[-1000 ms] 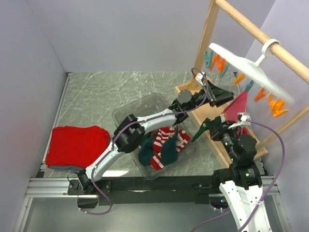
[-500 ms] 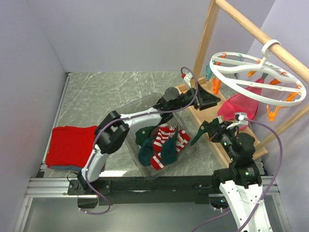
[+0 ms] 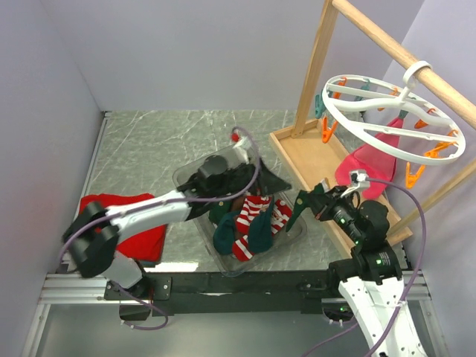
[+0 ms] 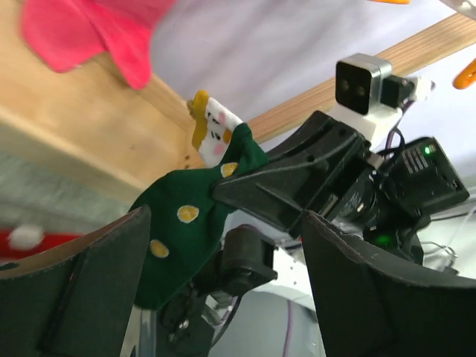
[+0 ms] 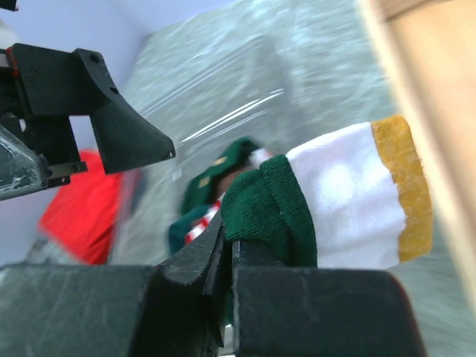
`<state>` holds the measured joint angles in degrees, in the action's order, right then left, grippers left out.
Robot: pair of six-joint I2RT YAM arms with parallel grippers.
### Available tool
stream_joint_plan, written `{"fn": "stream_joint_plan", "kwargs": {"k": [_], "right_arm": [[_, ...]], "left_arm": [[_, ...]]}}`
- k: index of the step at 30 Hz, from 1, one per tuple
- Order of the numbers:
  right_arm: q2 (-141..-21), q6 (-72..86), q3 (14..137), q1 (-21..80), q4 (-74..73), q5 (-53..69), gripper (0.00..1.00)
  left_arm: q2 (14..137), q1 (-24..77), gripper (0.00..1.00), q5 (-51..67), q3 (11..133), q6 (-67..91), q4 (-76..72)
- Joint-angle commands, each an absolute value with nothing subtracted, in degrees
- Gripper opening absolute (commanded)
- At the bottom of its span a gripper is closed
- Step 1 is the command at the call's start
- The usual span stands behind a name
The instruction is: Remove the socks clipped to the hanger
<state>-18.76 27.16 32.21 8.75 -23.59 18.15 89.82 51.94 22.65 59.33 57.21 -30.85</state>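
Note:
The white ring hanger (image 3: 394, 111) hangs from the wooden rail with orange and teal pegs on its rim. One pink sock (image 3: 363, 165) is still clipped to it; it also shows in the left wrist view (image 4: 89, 30). My right gripper (image 3: 312, 202) is shut on a dark green sock (image 3: 300, 210) with yellow dots and a white and yellow cuff (image 5: 349, 201), held beside the bin's right edge. My left gripper (image 3: 264, 181) is open and empty above the bin, its fingers (image 4: 97, 290) wide apart and facing the right gripper (image 4: 290, 186).
A clear plastic bin (image 3: 195, 172) holds several green and red-striped socks (image 3: 256, 219). A folded red cloth (image 3: 137, 216) lies to the left. The wooden frame's base (image 3: 312, 160) and post (image 3: 316, 63) stand on the right.
My left arm has swung back from the hanger, leftwards, to above the bin. The hanger has swung and levelled. My right gripper moved slightly left with the green sock.

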Motion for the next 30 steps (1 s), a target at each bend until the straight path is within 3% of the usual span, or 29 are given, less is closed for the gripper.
{"fn": "stream_joint_plan", "kwargs": {"k": [1,12,18,19,21,22,24,25,30], "right_arm": [[-20.04,31.02,30.42,14.49,-16.53,22.25,0.0],[-36.19,36.12,30.49,48.3,-0.54,1.6,0.0],[-50.08,37.88,33.04,52.03,6.59,-0.43,0.1],[-51.92,38.32,33.31,52.12,6.33,-2.88,0.26],[-52.99,38.93,34.53,52.03,5.02,-4.48,0.47],[-53.43,38.85,34.89,52.12,3.36,-5.87,0.65],[-53.18,39.2,35.07,52.03,2.29,-6.41,0.81],[-52.48,39.29,34.89,52.03,1.68,-6.33,0.99],[-47.38,42.8,32.97,52.03,-2.71,-11.06,1.0]], "left_arm": [[77.98,52.12,0.87,13.65,51.08,49.31,-25.85],[53.36,52.12,0.89,1.32,35.87,46.49,-13.45],[46.15,52.21,0.89,0.18,29.36,49.13,-10.55],[45.27,52.21,0.89,0.18,28.83,49.3,-9.94],[42.99,52.21,0.9,-1.74,27.86,49.57,-7.75],[42.28,52.21,0.93,-2.28,27.69,49.57,-6.78],[40.44,52.29,0.95,-3.42,27.42,49.57,-3.89],[39.82,52.29,0.95,-4.56,27.33,49.74,-3.08],[35.6,52.29,0.97,-5.54,25.05,51.15,-1.67]]}}
